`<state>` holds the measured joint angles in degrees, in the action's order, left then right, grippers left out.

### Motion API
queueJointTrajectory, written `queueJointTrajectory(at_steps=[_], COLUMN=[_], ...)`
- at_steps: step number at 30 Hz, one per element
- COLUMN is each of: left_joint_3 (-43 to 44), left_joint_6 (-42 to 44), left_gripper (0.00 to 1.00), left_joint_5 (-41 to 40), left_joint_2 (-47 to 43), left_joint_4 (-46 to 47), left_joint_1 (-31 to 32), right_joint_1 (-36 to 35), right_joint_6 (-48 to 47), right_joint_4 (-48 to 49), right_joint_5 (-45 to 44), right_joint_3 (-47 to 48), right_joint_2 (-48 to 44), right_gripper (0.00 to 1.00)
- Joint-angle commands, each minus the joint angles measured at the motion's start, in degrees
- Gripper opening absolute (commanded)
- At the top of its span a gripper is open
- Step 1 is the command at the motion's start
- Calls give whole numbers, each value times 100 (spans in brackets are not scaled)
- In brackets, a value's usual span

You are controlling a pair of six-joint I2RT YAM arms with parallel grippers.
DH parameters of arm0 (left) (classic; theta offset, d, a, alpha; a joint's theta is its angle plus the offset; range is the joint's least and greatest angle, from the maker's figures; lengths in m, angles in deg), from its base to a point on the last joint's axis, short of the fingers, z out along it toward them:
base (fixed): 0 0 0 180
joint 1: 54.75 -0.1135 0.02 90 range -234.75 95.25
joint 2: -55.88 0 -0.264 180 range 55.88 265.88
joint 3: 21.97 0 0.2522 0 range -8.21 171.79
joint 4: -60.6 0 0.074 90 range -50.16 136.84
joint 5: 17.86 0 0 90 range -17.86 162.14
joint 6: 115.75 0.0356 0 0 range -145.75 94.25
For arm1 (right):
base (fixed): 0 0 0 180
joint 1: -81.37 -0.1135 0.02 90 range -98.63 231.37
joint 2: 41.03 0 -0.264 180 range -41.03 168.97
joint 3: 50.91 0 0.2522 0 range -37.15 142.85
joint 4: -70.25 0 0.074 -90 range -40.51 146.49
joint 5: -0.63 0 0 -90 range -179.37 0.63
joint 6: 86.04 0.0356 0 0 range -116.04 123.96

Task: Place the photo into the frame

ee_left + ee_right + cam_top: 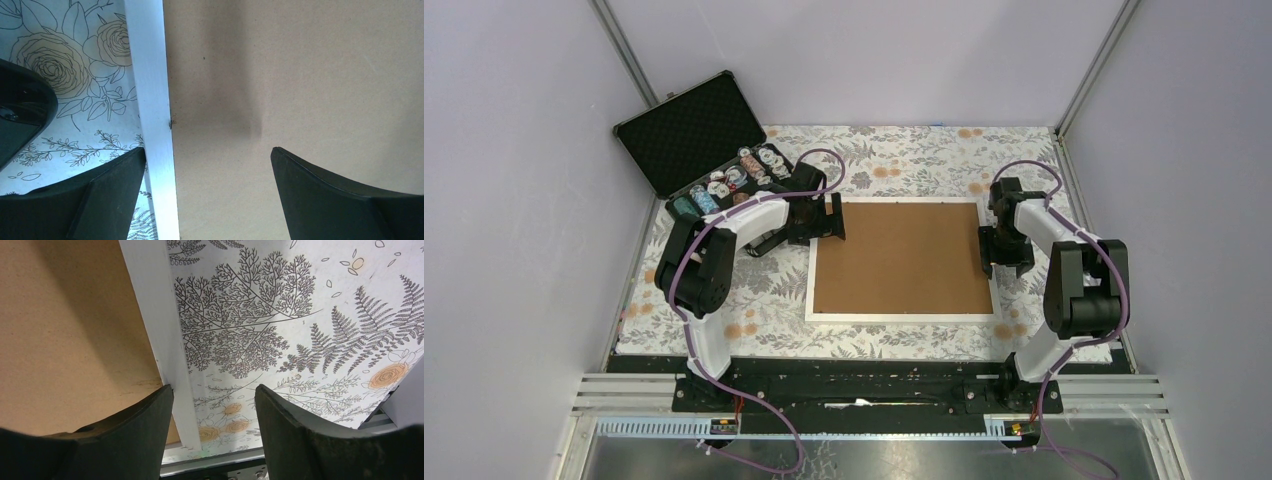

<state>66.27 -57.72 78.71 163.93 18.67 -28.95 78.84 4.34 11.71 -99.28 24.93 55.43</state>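
At the middle of the table [904,150] we see the frame [902,318] lying long axis left to right, backing board [902,258] up, photo out of sight, left gripper [832,218] gaping wide over its left end rail, right gripper [994,245], narrower but parted, straddling the right.

1. The top external camera sits high behind the arm bases and looks down and forward, from afar, over the whole desk [764,300].
2. The left wrist camera looks down from very near, past the left fingers [100,200], at the left rail of the frame [150,75] and the brown backing board [300,75].
3. The right wrist camera looks down just as near, past the right fingers [125,435], at the opposite rail.
4. All three views share the frame and the board.
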Motion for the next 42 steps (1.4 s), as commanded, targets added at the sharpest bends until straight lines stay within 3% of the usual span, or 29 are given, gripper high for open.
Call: queueJointTrajectory(at_steps=[1, 8, 15, 32, 38, 41, 42], left_joint_3=[-29, -208, -393, -399, -331, -295, -294], left_joint_6=[-198, -383, -649, -677, -539, -517, -513], left_gripper=[99, 99, 99, 99, 99, 99, 99], left_joint_5=[387, 623, 965, 1114, 924, 908, 908], left_joint_2=[-110, -56, 74, 102, 36, 18, 15], left_joint_4=[318, 492, 692, 768, 676, 650, 653], left_joint_1=[82, 159, 200, 303, 303, 303, 303], right_joint_1=[-81, -77, -129, -1426, -946, -275, -55], right_joint_6=[233, 368, 703, 2280, 2034, 1739, 1579], right_joint_4=[147, 335, 689, 1455, 1252, 1316, 1400], right_joint_5=[396, 955, 1804, 1178, 1218, 1293, 1429], right_joint_3=[-274, -232, -410, -462, -125, 94, 144], right_joint_2=[-161, -8, 195, 1158, -114, -744, -820], right_gripper=[70, 64, 51, 49, 59, 75, 76])
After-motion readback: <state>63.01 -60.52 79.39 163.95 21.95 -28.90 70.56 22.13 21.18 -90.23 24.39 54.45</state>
